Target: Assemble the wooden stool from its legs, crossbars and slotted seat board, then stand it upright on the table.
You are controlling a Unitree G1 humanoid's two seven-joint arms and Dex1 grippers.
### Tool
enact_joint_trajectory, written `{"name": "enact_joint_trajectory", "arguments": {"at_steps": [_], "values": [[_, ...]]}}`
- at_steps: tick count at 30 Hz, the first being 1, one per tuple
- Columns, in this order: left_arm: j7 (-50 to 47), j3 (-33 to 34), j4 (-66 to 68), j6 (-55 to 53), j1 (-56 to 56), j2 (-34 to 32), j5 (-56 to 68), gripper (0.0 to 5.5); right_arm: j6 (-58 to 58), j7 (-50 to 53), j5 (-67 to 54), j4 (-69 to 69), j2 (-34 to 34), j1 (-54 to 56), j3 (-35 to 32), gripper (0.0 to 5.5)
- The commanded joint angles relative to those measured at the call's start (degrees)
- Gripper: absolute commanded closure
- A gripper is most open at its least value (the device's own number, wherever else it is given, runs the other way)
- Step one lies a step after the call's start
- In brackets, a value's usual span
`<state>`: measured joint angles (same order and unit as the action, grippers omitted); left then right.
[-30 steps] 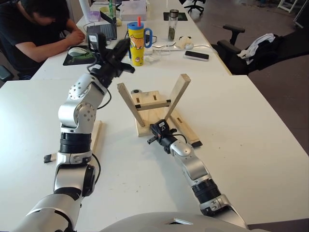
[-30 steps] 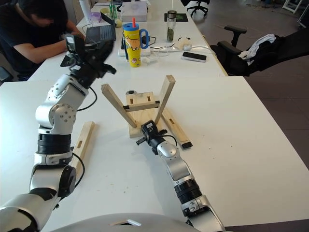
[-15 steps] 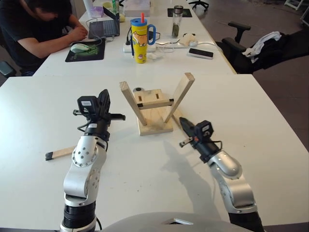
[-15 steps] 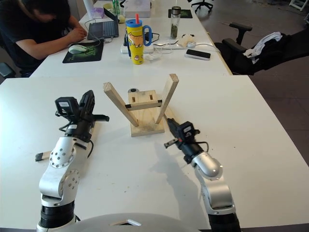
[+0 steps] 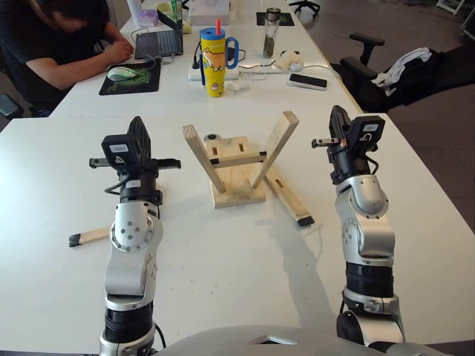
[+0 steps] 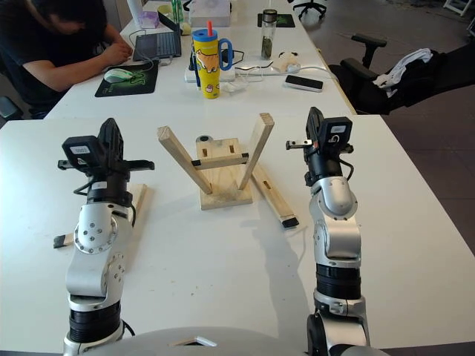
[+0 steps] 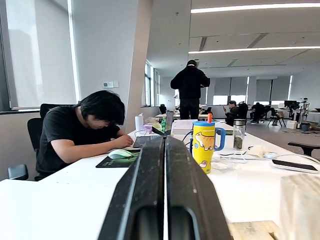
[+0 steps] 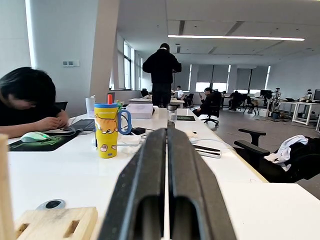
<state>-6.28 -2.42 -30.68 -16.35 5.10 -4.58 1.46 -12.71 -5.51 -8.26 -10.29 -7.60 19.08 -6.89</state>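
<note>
The slotted seat board (image 5: 237,182) lies flat mid-table. Two legs rise from it, the left leg (image 5: 201,157) and the right leg (image 5: 274,148), splayed apart and joined by a crossbar (image 5: 236,158). A loose leg with a black tip (image 5: 290,199) lies flat just right of the board. Another loose wooden piece (image 5: 92,235) lies at the left, partly hidden behind my left arm. My left gripper (image 5: 137,134) is held up left of the stool, shut and empty, its fingers (image 7: 150,195) pressed together. My right gripper (image 5: 338,123) stands raised on the right, also shut and empty.
A small round dark object (image 5: 212,138) sits just behind the board. On the far table stand a yellow mug (image 5: 216,65), a phone (image 5: 306,81), a bottle (image 5: 268,31) and a mouse on a mat (image 5: 126,74), where a person sits. An office chair (image 5: 364,63) is at the far right.
Both arms have pulled back from the stool parts and now stand upright on either side. The right gripper has left the loose leg beside the board. The head views have shifted slightly.
</note>
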Motion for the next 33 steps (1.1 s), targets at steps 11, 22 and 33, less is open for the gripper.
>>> {"name": "enact_joint_trajectory", "arguments": {"at_steps": [11,22,33], "values": [[6.43,8.89,13.10,-8.47,5.27,-8.15,0.94,5.49,-7.86,-17.39,1.89,11.20,-9.27,0.90,11.68,5.50],[54.23,2.87,24.01,-8.07,7.70,-38.80,9.17,5.49,6.40,-24.61,-0.28,30.39,-8.05,13.24,9.53,5.50],[68.91,-7.15,17.32,-18.50,5.11,-46.98,11.99,5.49,21.08,-46.23,0.61,35.11,-6.45,16.97,18.79,5.50]]}}
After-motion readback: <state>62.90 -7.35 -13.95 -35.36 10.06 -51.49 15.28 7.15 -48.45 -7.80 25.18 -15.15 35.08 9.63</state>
